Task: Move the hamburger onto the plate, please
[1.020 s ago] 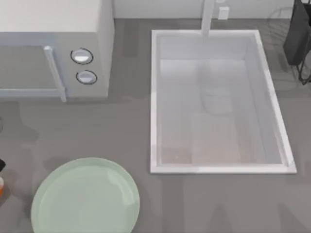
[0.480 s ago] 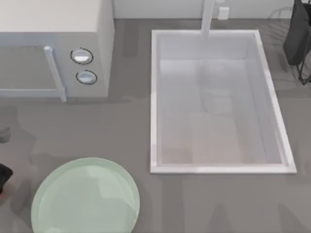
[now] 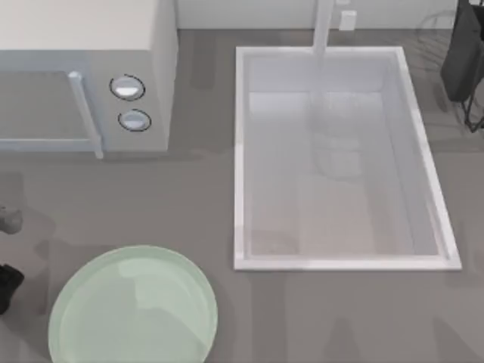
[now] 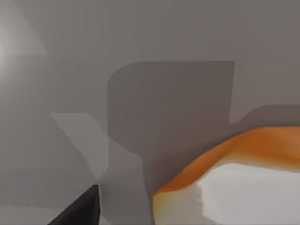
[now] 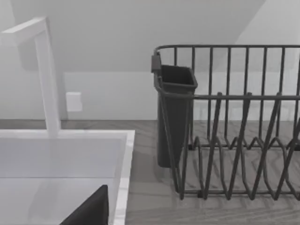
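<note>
Right, your left gripper (image 3: pixel 6 287) sits at the far left edge of the table, just beside the plate (image 3: pixel 133 306), and you can't tell how its fingers stand. In the left wrist view the hamburger (image 4: pixel 234 183) looms close, orange bun over a pale part, above grey table. Your right arm is parked by the dish rack (image 5: pixel 234 126), near the sink (image 3: pixel 340 159) and faucet (image 5: pixel 44 70).
</note>
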Motion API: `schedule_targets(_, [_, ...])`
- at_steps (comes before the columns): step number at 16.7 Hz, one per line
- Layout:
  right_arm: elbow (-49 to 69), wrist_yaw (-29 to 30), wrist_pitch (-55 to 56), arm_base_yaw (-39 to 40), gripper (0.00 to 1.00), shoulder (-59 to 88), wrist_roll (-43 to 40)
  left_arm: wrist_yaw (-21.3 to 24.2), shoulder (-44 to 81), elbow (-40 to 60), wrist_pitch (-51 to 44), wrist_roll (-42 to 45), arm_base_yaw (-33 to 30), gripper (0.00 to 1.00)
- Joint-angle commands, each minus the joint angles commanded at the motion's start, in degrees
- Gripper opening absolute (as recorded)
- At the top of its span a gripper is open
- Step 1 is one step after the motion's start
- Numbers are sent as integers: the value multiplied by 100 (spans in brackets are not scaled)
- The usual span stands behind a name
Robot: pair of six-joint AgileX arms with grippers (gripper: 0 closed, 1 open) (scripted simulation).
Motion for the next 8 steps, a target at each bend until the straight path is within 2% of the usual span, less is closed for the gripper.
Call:
schedule_targets(1, [0, 0, 0, 0, 100, 0, 0, 0, 0, 0, 0, 0, 0, 100])
schedule_targets(8, [0, 0, 0, 0, 100, 0, 0, 0, 0, 0, 0, 0, 0, 47])
